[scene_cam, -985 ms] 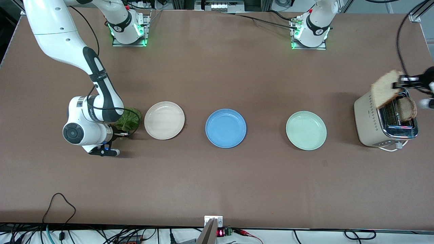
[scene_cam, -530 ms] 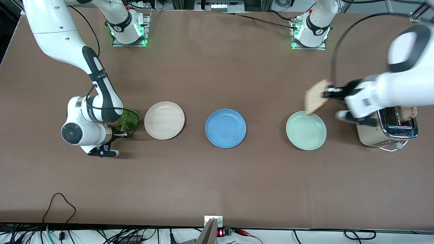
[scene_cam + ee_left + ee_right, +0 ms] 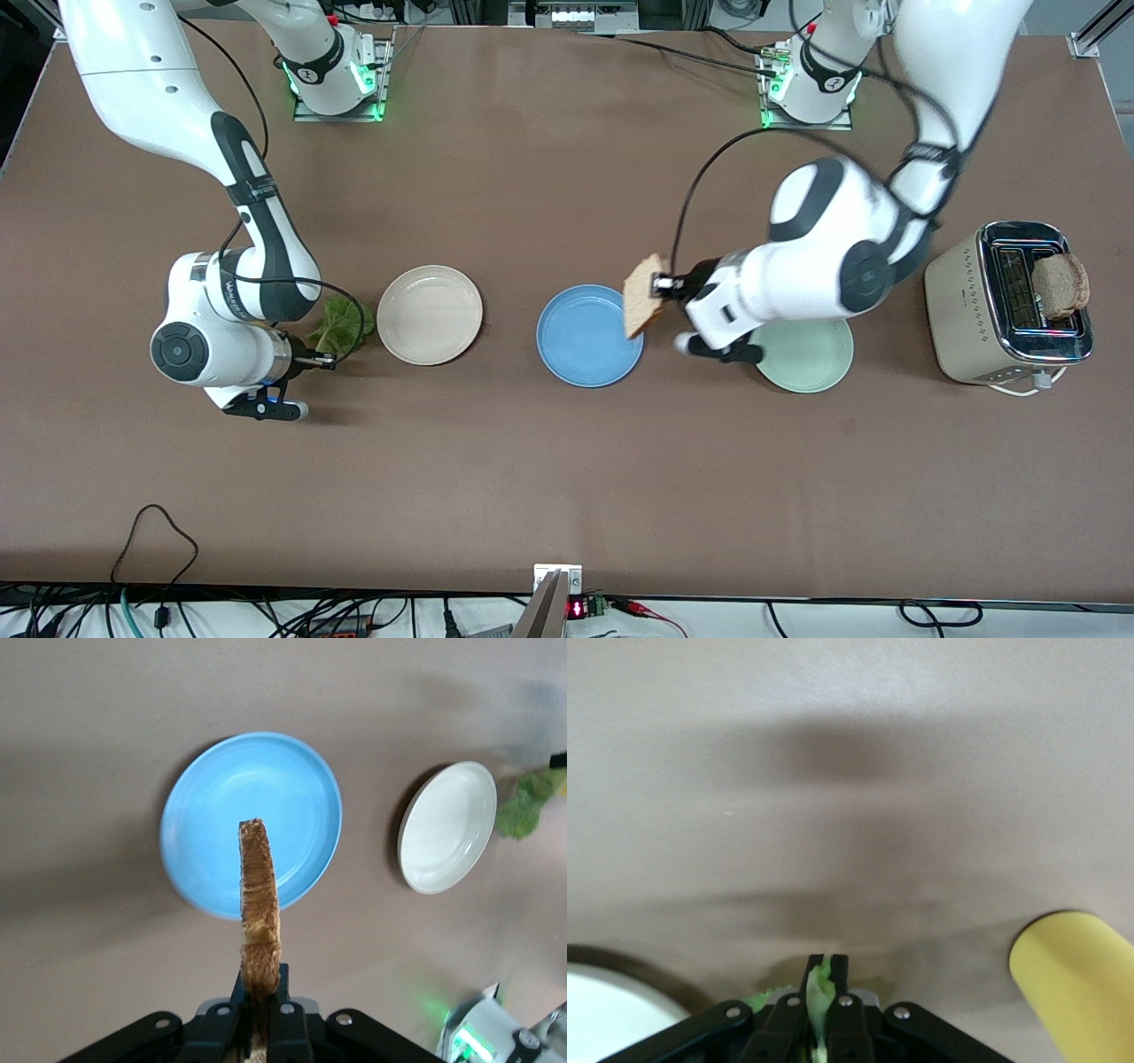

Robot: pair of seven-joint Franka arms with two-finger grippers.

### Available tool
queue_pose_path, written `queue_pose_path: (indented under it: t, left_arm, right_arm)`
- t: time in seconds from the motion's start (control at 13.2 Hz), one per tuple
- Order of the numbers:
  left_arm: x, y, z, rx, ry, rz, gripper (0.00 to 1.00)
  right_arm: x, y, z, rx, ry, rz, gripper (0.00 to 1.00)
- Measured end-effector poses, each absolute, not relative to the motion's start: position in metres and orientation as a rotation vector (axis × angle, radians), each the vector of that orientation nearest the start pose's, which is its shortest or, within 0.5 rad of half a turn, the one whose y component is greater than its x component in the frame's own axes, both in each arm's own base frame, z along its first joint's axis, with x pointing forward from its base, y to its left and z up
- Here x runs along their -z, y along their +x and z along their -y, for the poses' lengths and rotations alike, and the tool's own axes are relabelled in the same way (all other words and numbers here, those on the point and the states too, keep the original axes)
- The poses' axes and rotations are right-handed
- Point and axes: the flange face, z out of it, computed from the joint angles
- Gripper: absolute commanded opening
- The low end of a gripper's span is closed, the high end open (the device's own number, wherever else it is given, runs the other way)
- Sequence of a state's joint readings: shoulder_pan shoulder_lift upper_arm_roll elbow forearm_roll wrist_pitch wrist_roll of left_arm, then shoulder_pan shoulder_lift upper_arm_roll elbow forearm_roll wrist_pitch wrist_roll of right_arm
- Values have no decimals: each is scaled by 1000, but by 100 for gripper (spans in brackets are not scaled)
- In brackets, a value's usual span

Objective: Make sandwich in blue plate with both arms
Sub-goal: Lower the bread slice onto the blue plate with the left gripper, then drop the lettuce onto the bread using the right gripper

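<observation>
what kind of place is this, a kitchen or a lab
Most likely a robotics lab, not a kitchen: two arms are bolted to a brown table, cables trail along its edge, and the toaster and blue plate sit as staged props.

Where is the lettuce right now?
The lettuce is pinched in the right hand at the right arm's end of the table, just beside the cream plate.

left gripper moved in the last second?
Yes. The left gripper, shut on the toast slice, went from above the toaster to the blue plate rim.
</observation>
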State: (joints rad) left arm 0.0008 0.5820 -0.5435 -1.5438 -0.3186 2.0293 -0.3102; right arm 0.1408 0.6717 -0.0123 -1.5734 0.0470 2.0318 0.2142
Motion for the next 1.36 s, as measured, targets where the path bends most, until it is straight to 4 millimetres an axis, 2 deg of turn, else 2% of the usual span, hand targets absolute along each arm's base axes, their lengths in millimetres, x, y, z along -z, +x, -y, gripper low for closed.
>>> queue_pose_path:
  t: [0.23,0.53,0.68,0.83,0.91,0.98,1.06,1.14,1.29,1.36]
  left_arm:
    - [-325,611,352,313,2586,-34,0]
    - [-305,600,388,276,2569,-72,1]
    - [-292,600,392,271,2562,-90,1]
    - [-274,602,391,279,2557,-111,6]
    - [-264,602,392,288,2556,-121,18]
    - [-255,601,391,298,2555,-130,45]
    - [-247,602,390,306,2555,-138,82]
    - [-243,603,387,307,2555,-147,100]
    - [-240,610,377,302,2558,-171,100]
    - [-237,617,364,297,2559,-197,100]
  right_arm:
    - [-266,677,-115,-393,-3037,-282,0]
    - [-319,683,-156,-426,-2893,-545,0]
    - [-328,680,-186,-444,-2834,-669,0]
    - [-328,675,-204,-466,-2811,-729,0]
    - [-327,675,-206,-472,-2808,-746,0]
    - [-326,675,-205,-474,-2807,-755,0]
    - [-325,676,-203,-475,-2805,-762,1]
    - [-323,676,-202,-478,-2804,-767,1]
    - [-321,676,-201,-485,-2800,-774,1]
    - [-319,676,-203,-495,-2783,-783,1]
